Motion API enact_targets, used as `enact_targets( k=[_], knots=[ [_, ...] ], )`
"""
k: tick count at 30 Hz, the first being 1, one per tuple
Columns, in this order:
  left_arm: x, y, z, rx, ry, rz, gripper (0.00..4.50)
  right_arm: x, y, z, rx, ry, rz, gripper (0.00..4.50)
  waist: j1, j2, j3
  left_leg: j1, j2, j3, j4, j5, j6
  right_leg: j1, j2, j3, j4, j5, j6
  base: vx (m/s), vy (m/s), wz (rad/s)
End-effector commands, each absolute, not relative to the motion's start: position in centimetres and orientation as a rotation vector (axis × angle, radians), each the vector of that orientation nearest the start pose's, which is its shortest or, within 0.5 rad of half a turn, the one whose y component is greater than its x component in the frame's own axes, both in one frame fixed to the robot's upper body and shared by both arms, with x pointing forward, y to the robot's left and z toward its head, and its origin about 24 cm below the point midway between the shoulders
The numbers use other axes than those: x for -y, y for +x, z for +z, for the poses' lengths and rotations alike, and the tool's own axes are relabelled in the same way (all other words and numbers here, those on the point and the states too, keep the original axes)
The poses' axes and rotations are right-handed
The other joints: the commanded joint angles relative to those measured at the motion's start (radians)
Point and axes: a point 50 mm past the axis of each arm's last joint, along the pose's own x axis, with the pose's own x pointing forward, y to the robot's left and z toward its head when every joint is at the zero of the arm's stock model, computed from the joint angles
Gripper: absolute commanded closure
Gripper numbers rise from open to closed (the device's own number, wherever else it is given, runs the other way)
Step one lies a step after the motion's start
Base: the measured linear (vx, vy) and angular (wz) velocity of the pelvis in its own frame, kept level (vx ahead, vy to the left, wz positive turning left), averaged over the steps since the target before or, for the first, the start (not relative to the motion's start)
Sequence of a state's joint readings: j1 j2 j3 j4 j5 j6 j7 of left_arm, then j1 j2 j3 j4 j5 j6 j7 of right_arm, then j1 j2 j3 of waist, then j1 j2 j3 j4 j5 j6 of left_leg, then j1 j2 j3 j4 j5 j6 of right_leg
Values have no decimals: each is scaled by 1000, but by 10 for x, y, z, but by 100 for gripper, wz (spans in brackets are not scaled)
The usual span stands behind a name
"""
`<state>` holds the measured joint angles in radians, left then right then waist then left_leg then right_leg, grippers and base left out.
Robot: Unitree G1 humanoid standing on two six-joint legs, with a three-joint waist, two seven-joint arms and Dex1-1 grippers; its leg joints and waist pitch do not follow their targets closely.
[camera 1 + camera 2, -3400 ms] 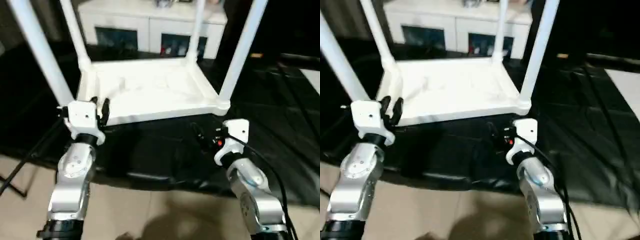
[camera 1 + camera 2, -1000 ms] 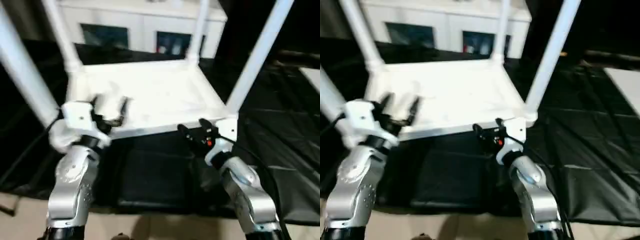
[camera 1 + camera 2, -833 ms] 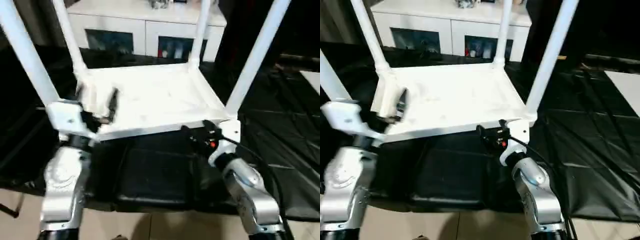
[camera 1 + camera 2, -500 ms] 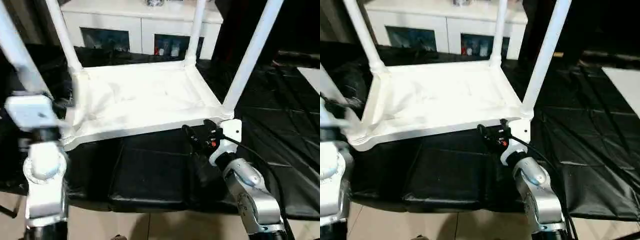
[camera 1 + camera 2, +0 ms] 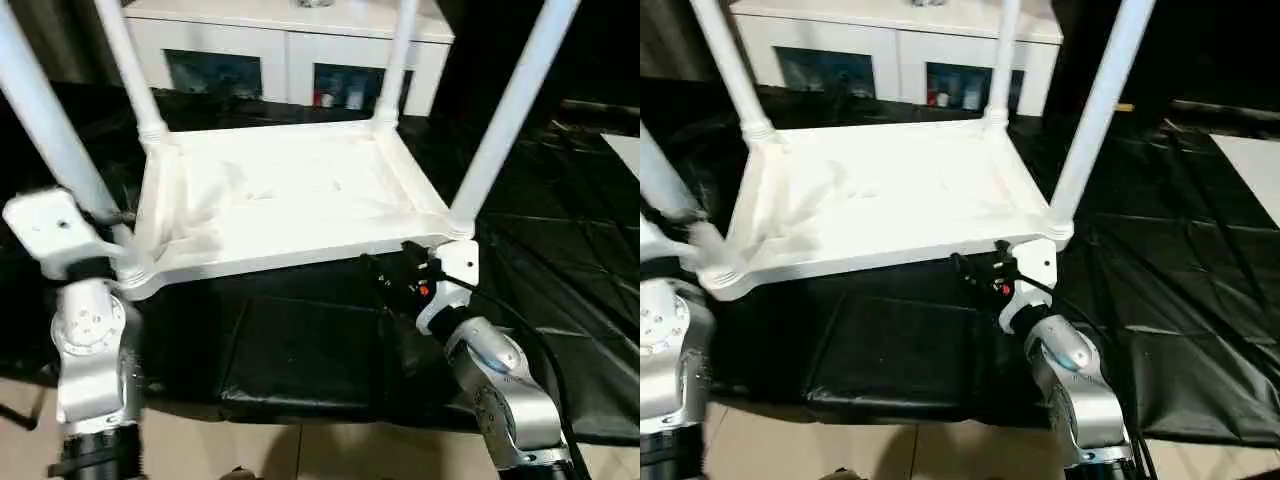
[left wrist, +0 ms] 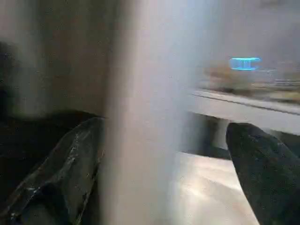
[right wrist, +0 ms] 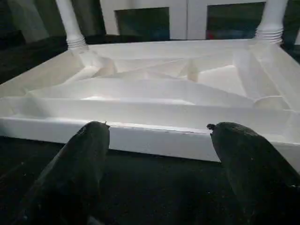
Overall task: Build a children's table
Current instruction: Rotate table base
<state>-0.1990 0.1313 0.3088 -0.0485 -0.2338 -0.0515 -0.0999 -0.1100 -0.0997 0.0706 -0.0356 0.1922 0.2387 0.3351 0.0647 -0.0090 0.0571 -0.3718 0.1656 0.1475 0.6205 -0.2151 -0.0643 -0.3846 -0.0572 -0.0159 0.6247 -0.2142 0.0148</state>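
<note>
The tabletop [image 5: 280, 200] lies upside down on a black sheet [image 5: 300, 350], ribbed underside up, with all four legs [image 5: 510, 110] standing in its corner sockets and rising out of the top of the head views. The near-left leg [image 5: 45, 120] stands closest to the left arm; the near-right leg rises just above the right gripper.

The left gripper [image 6: 164, 154] sits at the near-left corner, its fingers [image 6: 262, 164] spread wide. In the left wrist view the leg stands as a pale blurred column between the two fingers; whether they touch it cannot be told. In the left eye view, that wrist's white housing [image 5: 50, 225] hides the gripper itself and part of the corner socket.

The right gripper [image 7: 159, 154] hangs low in front of the tabletop's near edge, beside the near-right corner. Its fingers [image 7: 79, 164] are spread apart and hold nothing; in the right wrist view the white rim shows between them, a little beyond the tips.

Behind the table stands a white cabinet [image 5: 290, 50] with dark glass doors. The sheet is wrinkled and shiny, spreading far to the right, and pale floor [image 5: 300, 455] shows at the near edge. A black cable [image 5: 520, 330] loops along the right forearm.
</note>
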Motion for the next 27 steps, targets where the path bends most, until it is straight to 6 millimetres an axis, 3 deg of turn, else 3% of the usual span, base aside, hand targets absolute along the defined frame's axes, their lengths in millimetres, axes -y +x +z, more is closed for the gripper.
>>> enact_targets(
  k=[1, 2, 5, 8, 10, 11, 13, 17, 21, 27],
  knots=[
    [-195, 275, 109, 266, -153, -202, 3, 131, 270, 51, -127, 58, 413, 66, 3, 13, -54, 14, 52, -10, -98, -225, -28, 20, -65, 39, -69, -82, -193, 0, 0, 0],
    [-194, 275, 108, 262, -153, -215, 3, 131, 270, 51, -127, 57, 411, 66, 9, 14, -53, 17, 53, -7, -99, -233, -28, 16, -63, 39, -70, -90, -187, 0, 0, 0],
    [-180, 261, 97, 141, -170, -495, 3, 144, 276, 50, -142, 30, 321, 66, 22, 15, -47, 29, 54, 1, -105, -299, -49, 2, -62, 43, -77, -196, -157, 0, 0, 0],
    [-171, 250, 92, 42, -167, -693, 3, 164, 283, 46, -177, 26, 185, 66, 16, 13, -46, 26, 54, 4, -111, -333, -68, 1, -59, 43, -81, -255, -129, 0, 0, 0],
    [-169, 247, 93, 29, -159, -740, 3, 172, 286, 45, -190, 20, 136, 66, 15, 13, -49, 22, 52, 3, -112, -303, -73, 7, -61, 43, -76, -229, -119, 0, 0, 0],
    [-164, 244, 97, 11, -191, -834, 3, 188, 289, 42, -218, 19, 47, 66, 12, 10, -48, 20, 52, 5, -111, -291, -72, 8, -59, 43, -77, -209, -116, 0, 0, 0],
    [-161, 243, 100, 8, -202, -876, 3, 196, 291, 40, -235, 22, 7, 66, 10, 10, -51, 17, 47, 6, -109, -275, -75, 12, -59, 42, -73, -199, -120, 0, 0, 0],
    [-145, 244, 113, 20, -224, -1036, 3, 214, 301, 31, -301, 13, -55, 66, 10, 6, -59, 17, 44, 15, -95, -151, -54, 21, -56, 40, -63, -60, -143, 0, 0, 0],
    [-129, 246, 125, 15, -244, -1175, 3, 212, 314, 26, -332, -19, -3, 66, 9, 6, -64, 13, 41, 18, -86, -72, -33, 30, -55, 37, -51, 37, -177, 0, 0, 0],
    [-108, 240, 134, -37, -264, -1380, 3, 198, 333, 28, -338, -43, 120, 66, -5, 4, -65, 12, 42, 21, -83, -89, -17, 34, -55, 35, -49, 34, -225, 0, 0, 0]
  ],
)
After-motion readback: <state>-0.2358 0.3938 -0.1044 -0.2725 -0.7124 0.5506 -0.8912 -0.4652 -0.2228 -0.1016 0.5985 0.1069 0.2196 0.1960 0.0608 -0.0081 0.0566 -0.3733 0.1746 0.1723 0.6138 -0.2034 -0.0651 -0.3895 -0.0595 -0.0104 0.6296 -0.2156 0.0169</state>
